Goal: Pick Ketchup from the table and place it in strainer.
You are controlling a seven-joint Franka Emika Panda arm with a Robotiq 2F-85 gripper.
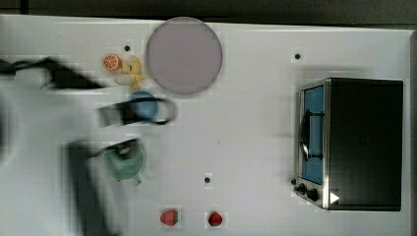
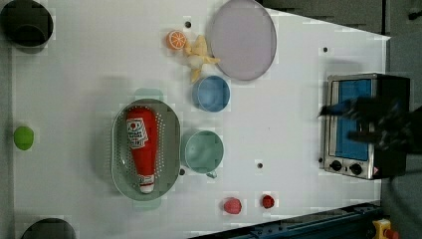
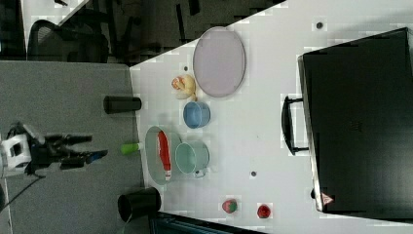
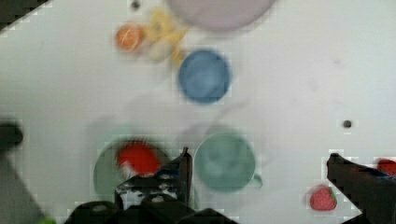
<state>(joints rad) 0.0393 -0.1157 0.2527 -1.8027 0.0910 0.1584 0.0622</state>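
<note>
The ketchup (image 2: 140,147) lies lengthwise inside the strainer (image 2: 119,164), cap toward the left view's bottom, its red body resting on the perforated floor and clear of the rim. By the look of it the placing is done: nothing holds the bottle and it sits fully within the basket.

The gripper (image 3: 87,148) hangs well apart from the strainer, off past the counter's edge in the right view, with its fingers (image 4: 184,170) spread wide and nothing between them (the wrist view shows the bottle below one dark finger, not in the grip). What is left, I judge, is at most for the arm to settle away from the work.

The counter (image 2: 74,74) is a plain white top with small dark dots. Just beside the strainer stands a green cup (image 2: 201,151); beyond it a blue cup (image 2: 212,93), then a grey round plate (image 2: 242,40) with an orange slice (image 2: 175,40) and a pale yellow piece next to it. Two strawberries (image 2: 232,205) sit near one edge, and a toaster oven (image 3: 355,117) occupies the far end. A small lime-green thing (image 2: 23,137) and dark cylinders stand at the strainer's side of the counter. Grey floor and a dark chair lie beyond.
</note>
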